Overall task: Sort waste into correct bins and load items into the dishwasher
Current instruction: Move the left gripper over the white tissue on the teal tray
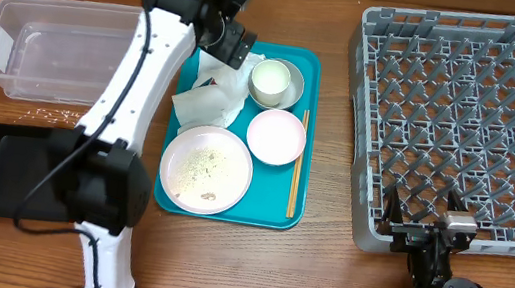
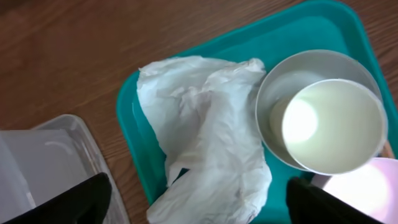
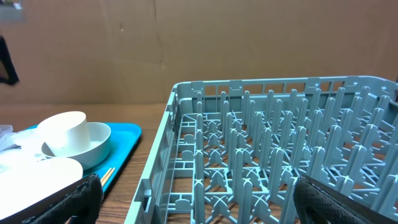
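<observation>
- L gripper (image 2: 198, 182): jaws spread wide, nothing pinched.
- Napkin (image 2: 205, 137) lies under it, btwn the 2 fingers. They don't touch it.
- Napkin is white and crumpled. It sits in the top-left corner of the teal tray (image 1: 278, 213) in the overhead view.
- Just right of the napkin: grey bowl (image 1: 294, 93) w/ the white cup (image 1: 268, 81) sitting inside it, on the bowl's left side.
- Below that, also on the teal tray: small bowl (image 1: 276, 136), pink.
- Plate (image 1: 205, 169) is at the tray's lower left, w/ rice bits on it.
- Chopsticks (image 1: 297, 165) lie along the tray's right edge, beside the small bowl.
- Tub (image 1: 49, 44) is on the table (image 1: 320, 274), left of the teal tray.
- Black tray (image 1: 21, 171) is below the tub.
- Loose rice (image 1: 49, 115) lies on the table btwn tub and black tray.
- R gripper (image 3: 196, 183): jaws spread wide, holding nothing. It is well above the table, nr the edge of the rack (image 3: 280, 143).
- Rack is grey, w/ pegs, right of the teal tray and well apart from the L gripper.
</observation>
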Motion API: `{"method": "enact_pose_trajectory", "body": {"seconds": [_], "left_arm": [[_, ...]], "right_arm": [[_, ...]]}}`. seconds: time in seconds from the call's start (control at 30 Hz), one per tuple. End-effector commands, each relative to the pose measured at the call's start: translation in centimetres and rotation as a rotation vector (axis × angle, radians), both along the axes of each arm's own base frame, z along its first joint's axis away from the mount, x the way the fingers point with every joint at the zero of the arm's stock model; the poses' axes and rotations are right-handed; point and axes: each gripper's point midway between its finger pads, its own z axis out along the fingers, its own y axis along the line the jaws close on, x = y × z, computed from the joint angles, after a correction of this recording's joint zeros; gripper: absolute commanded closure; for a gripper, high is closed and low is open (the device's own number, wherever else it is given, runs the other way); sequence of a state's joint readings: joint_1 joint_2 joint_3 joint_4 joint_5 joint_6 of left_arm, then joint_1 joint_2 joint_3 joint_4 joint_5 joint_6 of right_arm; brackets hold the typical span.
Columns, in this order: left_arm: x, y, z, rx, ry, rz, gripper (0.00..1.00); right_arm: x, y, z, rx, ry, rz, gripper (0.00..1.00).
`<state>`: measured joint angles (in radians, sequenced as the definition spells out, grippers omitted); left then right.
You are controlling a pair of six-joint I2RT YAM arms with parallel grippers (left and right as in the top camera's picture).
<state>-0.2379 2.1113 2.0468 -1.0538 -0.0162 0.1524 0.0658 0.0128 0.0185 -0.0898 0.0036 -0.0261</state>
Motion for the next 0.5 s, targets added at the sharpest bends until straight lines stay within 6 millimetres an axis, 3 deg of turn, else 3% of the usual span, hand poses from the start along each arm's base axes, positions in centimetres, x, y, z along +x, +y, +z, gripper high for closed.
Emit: {"method": "enact_pose_trajectory", "body": {"seconds": [0.0,0.3,0.47], "left_arm": [[0.9,0.3,-1.8,0.019,0.022,0.014,0.20],[1.0,0.8,-8.3,0.033,0.149,0.065,0.23],[1.0,0.9,-9.6,0.038,0.170,0.068,0.26]], "right_arm": [[0.0,0.0,-0.1,0.000,-0.006,0.000,0.00],[0.0,0.0,-0.1,0.000,-0.006,0.000,0.00],[0.0,0.0,-0.1,0.000,-0.006,0.000,0.00]]}}
